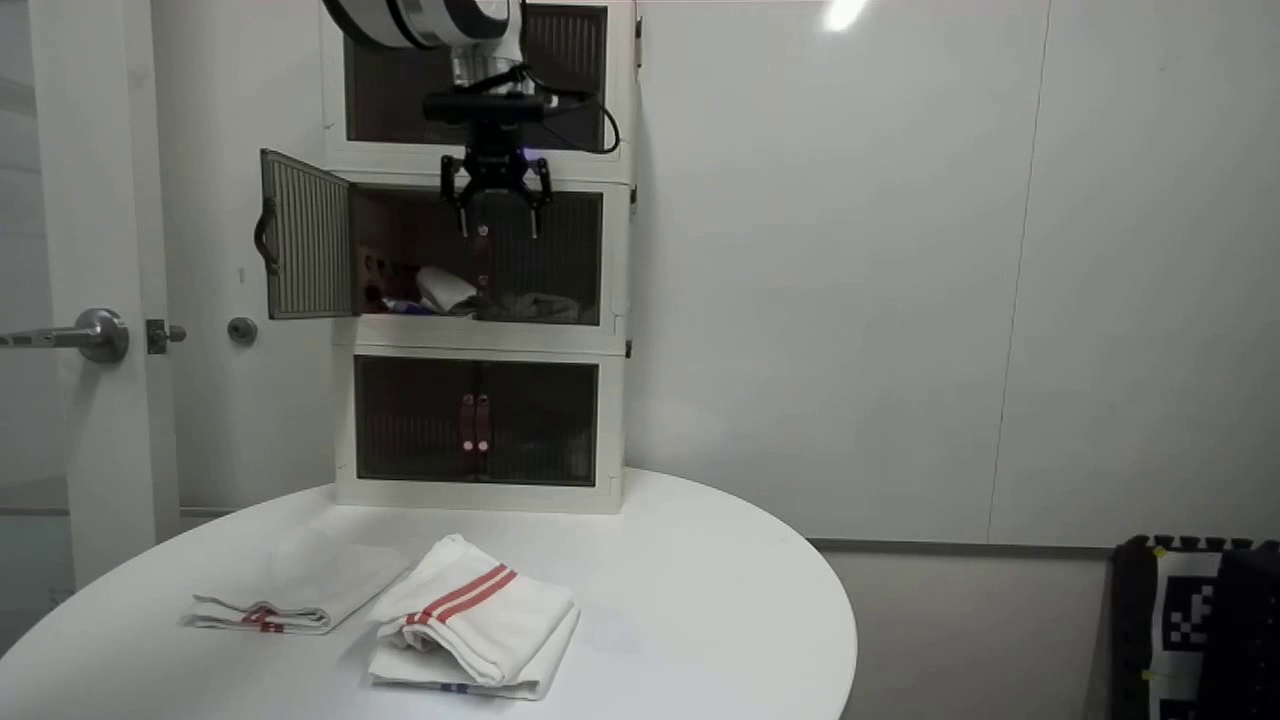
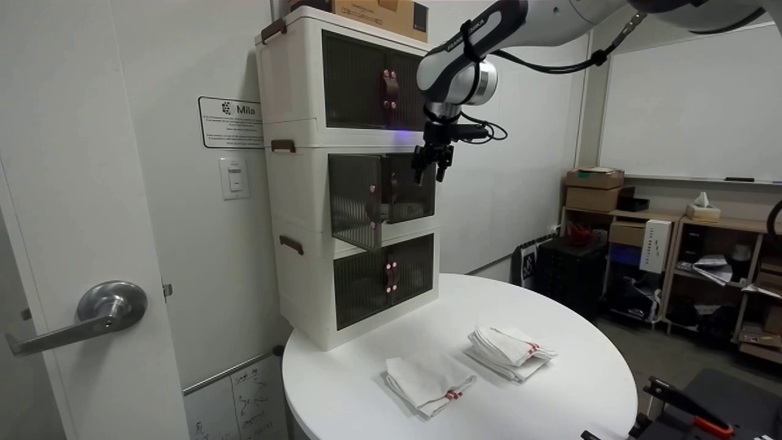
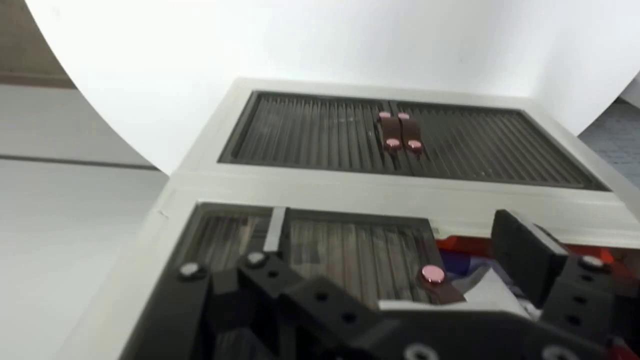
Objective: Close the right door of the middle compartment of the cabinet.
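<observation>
The white cabinet (image 1: 480, 497) stands on the round table. Its middle compartment (image 1: 613, 260) is dark inside and holds white cloth and red items (image 3: 465, 245). The right door (image 1: 560, 250) lies flat or nearly flat in its frame; it also shows in an exterior view (image 2: 416, 198) and in the wrist view (image 3: 350, 240). The left door (image 1: 312, 240) is swung wide open, also in an exterior view (image 2: 348, 201). My gripper (image 1: 499, 226) is open and empty, pointing down before the right door near its handle; it also shows in an exterior view (image 2: 429, 175) and the wrist view (image 3: 400, 240). Contact is unclear.
Folded white cloths (image 1: 480, 610) (image 1: 290, 590) lie on the round white table (image 1: 720, 600). A cardboard box (image 2: 379, 15) sits on top of the cabinet. A room door with a lever handle (image 1: 100, 335) stands beside it. Shelves (image 2: 654, 214) stand further back.
</observation>
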